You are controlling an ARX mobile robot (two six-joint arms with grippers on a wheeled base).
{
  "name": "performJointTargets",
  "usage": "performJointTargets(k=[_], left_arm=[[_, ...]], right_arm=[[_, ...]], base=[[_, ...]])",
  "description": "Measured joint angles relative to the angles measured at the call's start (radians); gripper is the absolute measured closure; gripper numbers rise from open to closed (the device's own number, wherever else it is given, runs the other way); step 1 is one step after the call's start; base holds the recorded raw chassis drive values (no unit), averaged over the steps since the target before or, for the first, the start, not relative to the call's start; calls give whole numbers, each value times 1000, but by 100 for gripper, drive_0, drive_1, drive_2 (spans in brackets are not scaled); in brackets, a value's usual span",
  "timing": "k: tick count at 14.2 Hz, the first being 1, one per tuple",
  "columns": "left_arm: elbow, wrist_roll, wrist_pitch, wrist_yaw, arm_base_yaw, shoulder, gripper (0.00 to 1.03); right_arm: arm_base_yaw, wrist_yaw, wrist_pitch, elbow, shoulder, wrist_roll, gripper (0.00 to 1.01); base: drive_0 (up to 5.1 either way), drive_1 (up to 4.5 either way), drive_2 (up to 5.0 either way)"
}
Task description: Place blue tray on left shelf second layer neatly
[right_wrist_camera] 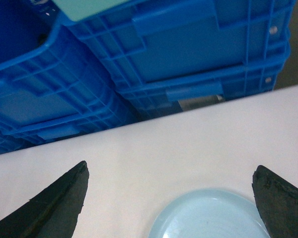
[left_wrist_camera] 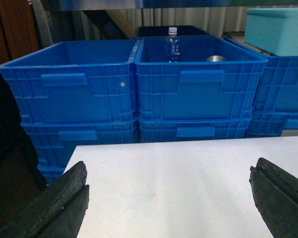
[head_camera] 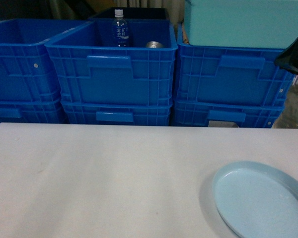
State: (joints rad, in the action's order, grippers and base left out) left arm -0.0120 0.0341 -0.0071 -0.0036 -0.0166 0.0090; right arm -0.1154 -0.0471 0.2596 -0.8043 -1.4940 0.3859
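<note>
The blue tray (head_camera: 260, 201) is a pale, glossy, shallow dish lying flat on the white table (head_camera: 114, 178) at its near right corner. In the right wrist view the tray (right_wrist_camera: 208, 218) lies below my right gripper (right_wrist_camera: 170, 196), which hangs open above its far rim, touching nothing. My left gripper (left_wrist_camera: 169, 198) is open too, its dark fingers (left_wrist_camera: 59, 203) spread wide over bare table top with nothing between them. The left shelf second layer is out of view.
Stacked dark-blue ribbed crates (head_camera: 111, 74) wall off the table's far edge. One holds a water bottle (head_camera: 120, 28) and a metal can (head_camera: 154, 44). A large teal box (head_camera: 243, 22) rests on the right stack. A dark part of my right arm (head_camera: 294, 58) shows at the right edge.
</note>
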Motion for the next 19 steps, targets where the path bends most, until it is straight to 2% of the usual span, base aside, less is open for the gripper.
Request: performJointTargets(k=[1,2,4,6,8,9,14,19], left_arm=[[0,0,0,0,0,0,5],[0,0,0,0,0,0,5],[0,0,0,0,0,0,5],[0,0,0,0,0,0,5],[0,0,0,0,0,0,5],[0,0,0,0,0,0,5],[0,0,0,0,0,0,5],[0,0,0,0,0,0,5]], right_arm=[[39,-21,-14,-24,-52,34,3],[82,-22,-12,-28,-94,43,3],[177,-45,12,-17,-164,32,3],[216,-71,50,21,-215,-1,3],[205,-118,87,81,-289,-14,3],[201,-121,100,91,-323,-13,3],[186,-108,166,130,-444,7,3],[115,-96,211,159,-483,18,3]], base=[[0,0,0],[0,0,0],[0,0,0],[0,0,0],[0,0,0],[0,0,0],[0,0,0],[0,0,0]])
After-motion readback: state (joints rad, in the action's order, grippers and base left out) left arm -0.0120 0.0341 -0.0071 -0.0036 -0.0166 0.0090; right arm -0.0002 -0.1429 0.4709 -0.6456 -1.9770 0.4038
